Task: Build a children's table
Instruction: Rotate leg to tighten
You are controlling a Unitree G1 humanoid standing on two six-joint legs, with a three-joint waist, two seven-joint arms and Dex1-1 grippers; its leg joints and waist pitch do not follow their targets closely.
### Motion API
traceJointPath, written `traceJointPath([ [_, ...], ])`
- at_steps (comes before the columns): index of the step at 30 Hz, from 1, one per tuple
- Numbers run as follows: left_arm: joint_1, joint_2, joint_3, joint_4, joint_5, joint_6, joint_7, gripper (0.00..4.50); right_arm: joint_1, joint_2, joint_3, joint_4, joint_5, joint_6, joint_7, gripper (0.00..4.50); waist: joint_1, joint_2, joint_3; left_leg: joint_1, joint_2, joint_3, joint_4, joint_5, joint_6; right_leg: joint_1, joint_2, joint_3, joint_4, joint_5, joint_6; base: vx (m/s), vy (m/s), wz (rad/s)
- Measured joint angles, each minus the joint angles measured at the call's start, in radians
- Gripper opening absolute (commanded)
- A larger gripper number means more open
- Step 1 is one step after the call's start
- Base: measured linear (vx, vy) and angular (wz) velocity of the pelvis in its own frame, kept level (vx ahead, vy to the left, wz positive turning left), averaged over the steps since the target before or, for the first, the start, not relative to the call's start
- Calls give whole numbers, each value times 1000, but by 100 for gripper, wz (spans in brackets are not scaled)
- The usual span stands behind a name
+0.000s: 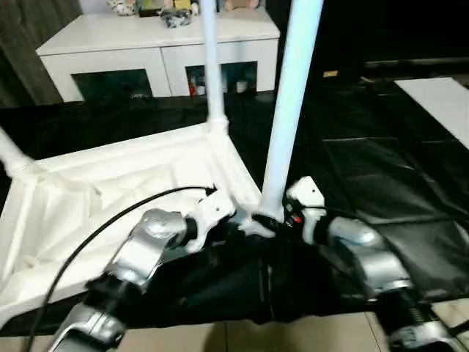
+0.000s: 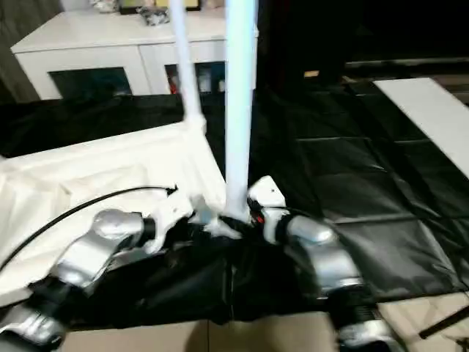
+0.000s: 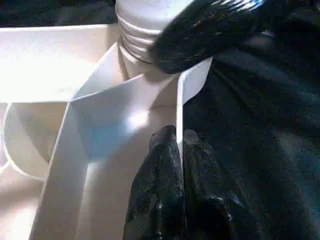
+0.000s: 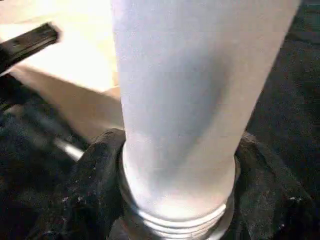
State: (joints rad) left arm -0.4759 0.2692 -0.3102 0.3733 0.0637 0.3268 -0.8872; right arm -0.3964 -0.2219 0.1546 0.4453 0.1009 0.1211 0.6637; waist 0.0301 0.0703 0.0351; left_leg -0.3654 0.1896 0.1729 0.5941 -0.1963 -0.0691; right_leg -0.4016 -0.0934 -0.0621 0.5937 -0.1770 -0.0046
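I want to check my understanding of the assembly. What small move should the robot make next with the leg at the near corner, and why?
Probably turn the leg further into the near corner socket. The right gripper is closed around the leg's base, and threads still show above the socket, so the leg seems not fully seated. The left gripper pinches the tabletop rim, which should keep it steady.

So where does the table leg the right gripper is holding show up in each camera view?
Left eye: near leg, centre-right, upright.
Right eye: centre.
Left wrist: its ribbed base above the tabletop corner.
Right wrist: up the middle.
Shared landmark: the tabletop's near corner.
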Motion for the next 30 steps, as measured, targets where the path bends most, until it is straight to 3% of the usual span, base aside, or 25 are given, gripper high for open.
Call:
traceJointPath([
  [8, -143, -186, 25, 233, 31, 23, 270, 0, -73, 215, -87, 106, -100, 46, -569, 273, -1, 5, -4, 8, -4, 0, -3, 0, 0, 5, -1, 1, -14, -1, 1, 0, 0, 0],
  [12, -179, -232, 34, 302, 30, 9, 325, 0, -111, 237, -99, 156, -118, 46, -637, 273, 1, 5, -4, 8, -12, 0, -8, 0, 1, 6, -4, 8, -18, -1, 1, 0, 0, 0],
  [13, -184, -236, 38, 312, 29, 5, 325, 0, -112, 237, -107, 157, -114, 45, -626, 273, 1, 5, -4, 8, -15, 0, -8, 0, 1, 6, -4, 12, -18, -1, 1, 0, 0, 0],
  [14, -184, -237, 38, 315, 29, 0, 325, 0, -109, 234, -113, 155, -111, 41, -611, 329, 2, 4, -4, 8, -16, 0, -8, 0, 1, 6, -4, 16, -18, -1, 1, 0, 0, 0],
  [15, -184, -237, 38, 315, 28, -1, 324, 0, -105, 229, -114, 153, -109, 35, -598, 343, 2, 4, -4, 8, -17, 0, -8, 0, 1, 6, -3, 18, -18, -1, 1, 0, 0, 0],
  [19, -178, -186, 41, 300, 29, -31, 306, 0, -53, 211, -103, 109, -75, 17, -495, 363, -3, 1, -2, 4, -17, -1, -11, 1, 2, 2, -1, 19, -17, 0, 2, 0, 0, 0],
  [22, -146, -149, 35, 252, 23, -63, 238, 0, -48, 146, -101, 82, -39, 26, -385, 393, 1, -2, -1, 2, -16, -4, -13, 1, 2, -1, -1, 16, -17, 8, 7, 0, 0, 0],
  [25, -107, -100, 17, 195, 11, -104, 142, 0, -35, 70, -81, 38, -10, 32, -235, 393, 13, 0, -1, 0, -13, -3, -17, 1, 2, -4, 0, 14, -16, 14, 8, 0, 0, 0],
  [30, -28, 2, -30, 57, -46, -137, -83, 0, 39, -139, -4, -105, 42, 20, 140, 393, 56, 6, -3, -3, -1, 3, -16, 5, 8, -5, 1, 1, -15, 5, 10, 63, -19, 6],
])
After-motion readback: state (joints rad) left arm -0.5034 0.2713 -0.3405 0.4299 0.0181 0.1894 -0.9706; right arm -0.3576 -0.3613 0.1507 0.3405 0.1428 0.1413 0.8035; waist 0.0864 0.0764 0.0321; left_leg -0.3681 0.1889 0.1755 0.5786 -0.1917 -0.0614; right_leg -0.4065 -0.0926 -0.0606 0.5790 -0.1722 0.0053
